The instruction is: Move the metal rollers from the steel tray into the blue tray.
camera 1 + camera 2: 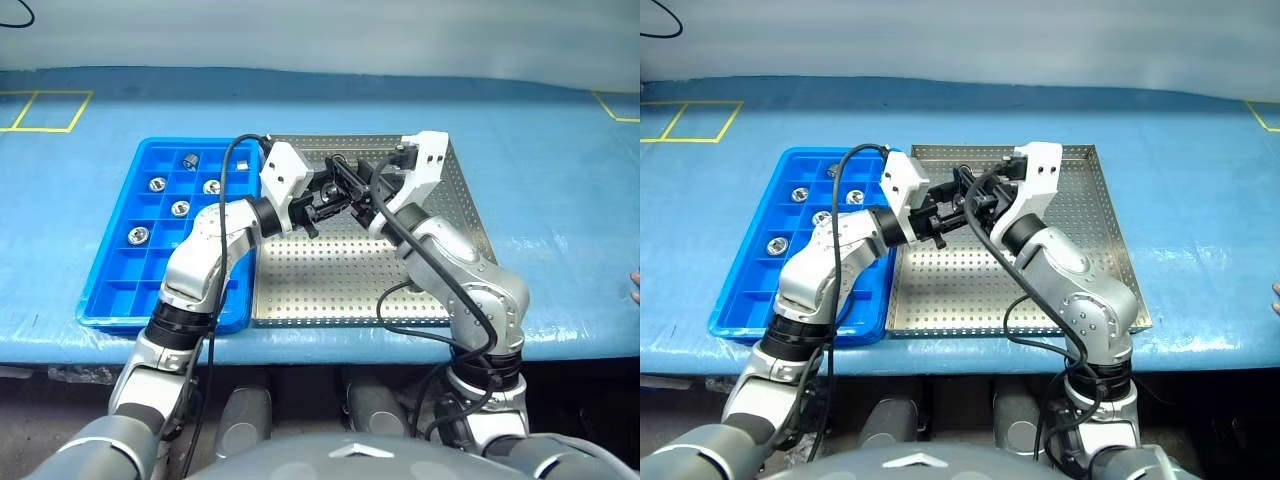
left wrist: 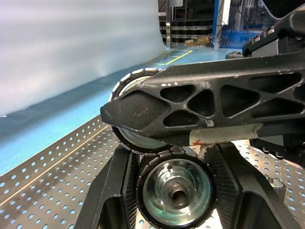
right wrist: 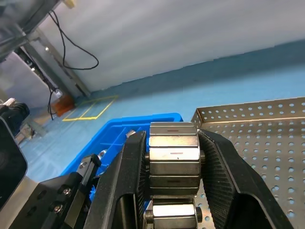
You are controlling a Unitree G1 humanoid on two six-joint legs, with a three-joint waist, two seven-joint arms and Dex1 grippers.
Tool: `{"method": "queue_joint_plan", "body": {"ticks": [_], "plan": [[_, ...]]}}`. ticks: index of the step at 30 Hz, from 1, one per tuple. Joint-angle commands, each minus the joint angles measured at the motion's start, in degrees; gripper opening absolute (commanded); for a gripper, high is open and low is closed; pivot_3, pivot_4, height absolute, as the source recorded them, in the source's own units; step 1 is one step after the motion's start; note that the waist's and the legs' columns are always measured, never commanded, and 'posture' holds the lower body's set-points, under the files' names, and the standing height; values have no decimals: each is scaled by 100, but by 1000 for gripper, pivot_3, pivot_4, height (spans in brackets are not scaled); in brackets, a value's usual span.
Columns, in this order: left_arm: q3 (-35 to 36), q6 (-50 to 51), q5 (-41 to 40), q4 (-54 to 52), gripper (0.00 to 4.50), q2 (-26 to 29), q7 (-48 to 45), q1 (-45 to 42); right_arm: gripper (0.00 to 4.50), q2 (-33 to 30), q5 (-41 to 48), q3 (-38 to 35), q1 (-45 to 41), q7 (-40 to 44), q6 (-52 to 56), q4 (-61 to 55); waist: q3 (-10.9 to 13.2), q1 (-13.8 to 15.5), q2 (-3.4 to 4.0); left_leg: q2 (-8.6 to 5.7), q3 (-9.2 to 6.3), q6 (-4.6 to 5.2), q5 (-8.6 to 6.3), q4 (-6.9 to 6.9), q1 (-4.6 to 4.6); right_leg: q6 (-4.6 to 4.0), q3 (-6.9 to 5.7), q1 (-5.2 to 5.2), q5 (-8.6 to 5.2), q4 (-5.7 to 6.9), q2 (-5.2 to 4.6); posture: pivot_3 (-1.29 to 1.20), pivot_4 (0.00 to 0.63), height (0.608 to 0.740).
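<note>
Left arm: rises from the lower left of the head view, elbow bent, forearm angled up toward frame centre. Left gripper (image 1: 322, 205): roughly level, pointing toward the right; its fingers (image 2: 112, 188) clamped on a metal roller (image 2: 175, 192).

Right arm: rises from the lower right, elbow bent, forearm angled up and left toward centre. Right gripper (image 1: 345, 180): pointing toward the left, fingers (image 3: 127, 179) closed on a stack of metal rollers (image 3: 173, 162). The two grippers meet tip to tip at centre frame, the right just above the left.

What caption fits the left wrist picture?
Left gripper clamps a metal roller above the steel tray, the right gripper's finger crossing just overhead.
</note>
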Motion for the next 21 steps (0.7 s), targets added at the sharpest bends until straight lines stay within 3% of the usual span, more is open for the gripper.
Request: {"method": "queue_joint_plan", "body": {"ticks": [1,12,16,21], "plan": [[-261,98,243,293,1769,98,-31,217,1312,128,314,-589,-445,-158,-481,-463,0,-1,0,0,0,0,0,0,0,-4,0,0,2,0,-1,-69,150,740],[-93,974,-21,367,1769,-21,241,103,1312,251,1045,-903,-591,-624,-641,-409,0,-36,0,0,0,1,0,1,0,1,0,1,1,0,0,-74,150,740],[-109,1198,-48,334,1768,-29,328,111,1312,-444,171,-380,-562,-362,-498,-597,1,-52,1,-1,1,3,-2,0,-2,-1,1,-1,1,-1,-1,-77,150,740],[-161,1342,-59,286,1768,22,382,116,1312,-832,-501,143,-444,-154,-575,-691,1,-67,1,0,1,3,-2,-1,-1,3,1,-2,-1,-1,0,-77,150,740]]}}
